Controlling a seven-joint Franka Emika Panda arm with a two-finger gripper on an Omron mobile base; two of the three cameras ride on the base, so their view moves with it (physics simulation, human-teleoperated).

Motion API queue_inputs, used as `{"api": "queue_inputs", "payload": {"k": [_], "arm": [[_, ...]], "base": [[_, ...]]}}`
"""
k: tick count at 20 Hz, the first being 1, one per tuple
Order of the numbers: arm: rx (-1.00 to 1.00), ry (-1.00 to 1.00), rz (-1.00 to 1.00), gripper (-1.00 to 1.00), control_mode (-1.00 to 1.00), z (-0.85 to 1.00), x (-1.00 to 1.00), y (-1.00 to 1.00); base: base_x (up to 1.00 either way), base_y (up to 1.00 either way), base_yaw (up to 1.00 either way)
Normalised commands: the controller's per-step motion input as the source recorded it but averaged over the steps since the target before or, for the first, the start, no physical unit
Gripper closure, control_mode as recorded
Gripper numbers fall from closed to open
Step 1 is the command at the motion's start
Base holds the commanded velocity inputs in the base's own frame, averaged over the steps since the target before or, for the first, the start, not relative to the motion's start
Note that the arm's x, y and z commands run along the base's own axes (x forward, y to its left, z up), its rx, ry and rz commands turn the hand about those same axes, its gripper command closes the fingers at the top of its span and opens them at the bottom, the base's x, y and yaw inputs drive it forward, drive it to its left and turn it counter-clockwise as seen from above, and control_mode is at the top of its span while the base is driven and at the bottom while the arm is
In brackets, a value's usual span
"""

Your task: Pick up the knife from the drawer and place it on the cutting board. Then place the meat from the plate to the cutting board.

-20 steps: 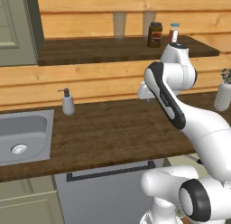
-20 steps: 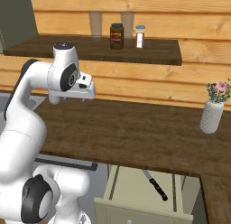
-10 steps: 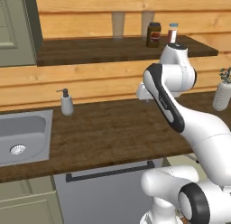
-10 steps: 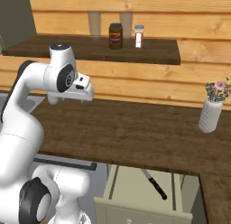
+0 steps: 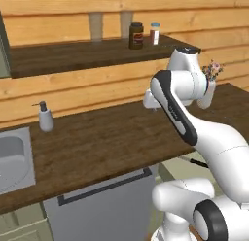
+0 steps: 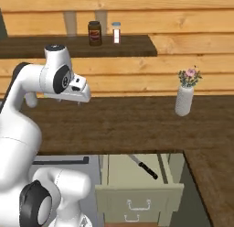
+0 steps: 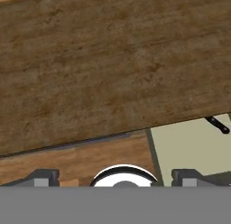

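Note:
The drawer (image 6: 137, 178) stands pulled out under the counter, its beige front facing me. The knife (image 6: 144, 167) lies slanted inside it, black handle toward the front right. The hand view catches the drawer (image 7: 189, 146) at lower right, with the knife's handle (image 7: 217, 124) at its edge. My gripper (image 7: 115, 178) is open with nothing between its fingertips (image 7: 43, 177). It hangs over the wooden counter (image 6: 137, 125), up and to the left of the drawer, and in the right base view the gripper (image 6: 78, 100) points down. The cutting board, plate and meat are out of view.
A white vase of flowers (image 6: 184, 97) stands on the counter at the right. A wall shelf (image 6: 91, 45) carries a dark jar (image 6: 94, 33) and a shaker (image 6: 116, 33). A soap dispenser (image 5: 45, 117) and sink (image 5: 12, 160) lie at the left, with a dishwasher handle (image 5: 104, 186) below.
The whole picture has slid left in both base views, so the base has moved right; the drawer now sits nearer the middle. The arm keeps the same pose.

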Motion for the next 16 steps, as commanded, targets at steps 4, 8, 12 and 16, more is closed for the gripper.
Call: {"api": "queue_inputs", "payload": {"k": [4, 8, 12, 16], "arm": [[0.0, 0.0, 0.0, -1.0, 1.0, 0.0, 0.0, 0.0], [0.0, 0.0, 0.0, -1.0, 1.0, 0.0, 0.0, 0.0], [0.0, 0.0, 0.0, -1.0, 1.0, 0.0, 0.0, 0.0], [0.0, 0.0, 0.0, -1.0, 1.0, 0.0, 0.0, 0.0]], "base": [[-0.12, 0.68, -0.74], [-0.03, 0.48, -0.79], [-0.09, 0.07, -0.76], [-0.16, 0.0, -0.69]]}}
